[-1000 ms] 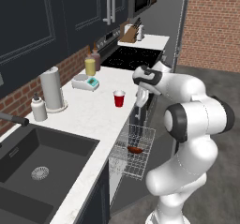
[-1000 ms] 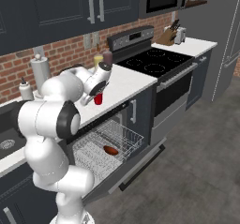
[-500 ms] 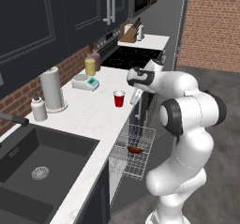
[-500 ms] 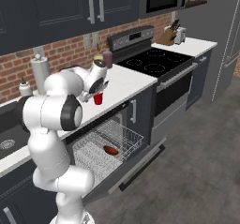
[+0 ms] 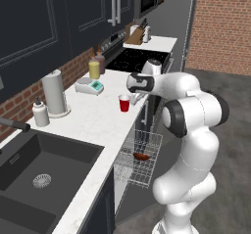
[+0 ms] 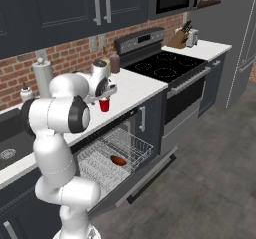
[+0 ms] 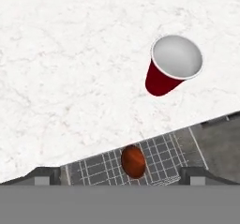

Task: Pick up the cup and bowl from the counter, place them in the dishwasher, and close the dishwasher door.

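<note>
Left base view: the arm reaches over the white bench [image 5: 93, 125], its pincer [image 5: 136, 99] hanging just beside the red cup [image 5: 124, 103], which stands upright near the bench's front edge. Below, the wire rack [image 5: 139, 159] of the dishwasher is pulled out, and the bowl [image 5: 141, 156] already lies in it. A paper-towel roll [image 5: 54, 93], a small white bottle [image 5: 40, 113], a scale [image 5: 89, 86] and two condiment bottles [image 5: 95, 67] stand well behind the cup; the sink [image 5: 34, 174] lies far off.

Right base view: the cup [image 6: 104, 104] is partly masked by the wrist. The dishwasher door [image 6: 145, 175] lies dropped open under the rack [image 6: 112, 155], with the bowl [image 6: 118, 160] inside. The stove [image 6: 165, 68] stands beyond.

Hand view: the cup [image 7: 171, 70] sits off to one side of the pincer's axis, the bowl [image 7: 133, 160] below in the rack [image 7: 159, 160]. The pincer stands released, holding nothing. To grasp well, it should probably be centred over the cup before descending, closing across the tapered wall beneath the rim. Nothing crowds the cup; the bench edge beside it is the chief hazard if it is nudged.
</note>
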### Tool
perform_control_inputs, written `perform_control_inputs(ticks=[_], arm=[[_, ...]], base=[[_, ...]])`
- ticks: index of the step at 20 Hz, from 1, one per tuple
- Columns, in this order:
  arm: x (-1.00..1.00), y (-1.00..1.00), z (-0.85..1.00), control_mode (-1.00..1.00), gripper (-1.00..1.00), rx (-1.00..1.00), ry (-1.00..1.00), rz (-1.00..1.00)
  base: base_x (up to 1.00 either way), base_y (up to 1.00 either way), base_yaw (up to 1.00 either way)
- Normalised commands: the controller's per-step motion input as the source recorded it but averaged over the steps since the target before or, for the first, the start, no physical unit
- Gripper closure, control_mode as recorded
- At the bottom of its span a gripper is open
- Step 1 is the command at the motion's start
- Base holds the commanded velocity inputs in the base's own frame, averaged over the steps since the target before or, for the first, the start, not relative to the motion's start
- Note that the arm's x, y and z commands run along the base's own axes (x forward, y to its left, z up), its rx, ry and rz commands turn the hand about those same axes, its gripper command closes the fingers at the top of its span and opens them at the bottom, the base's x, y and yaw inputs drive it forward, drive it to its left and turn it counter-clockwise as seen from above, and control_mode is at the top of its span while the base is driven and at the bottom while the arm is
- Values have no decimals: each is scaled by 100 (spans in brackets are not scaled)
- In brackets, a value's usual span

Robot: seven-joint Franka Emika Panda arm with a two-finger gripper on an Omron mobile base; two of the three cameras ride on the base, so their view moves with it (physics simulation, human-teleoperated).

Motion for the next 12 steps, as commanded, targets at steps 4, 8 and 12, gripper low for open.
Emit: perform_control_inputs(ticks=[4,8,12], arm=[[31,0,0,-100,-100,0,3,-30],[18,0,0,-100,-100,0,2,-30],[17,0,0,-100,-100,0,1,-29]], base=[[0,0,0],[0,0,0],[0,0,0]])
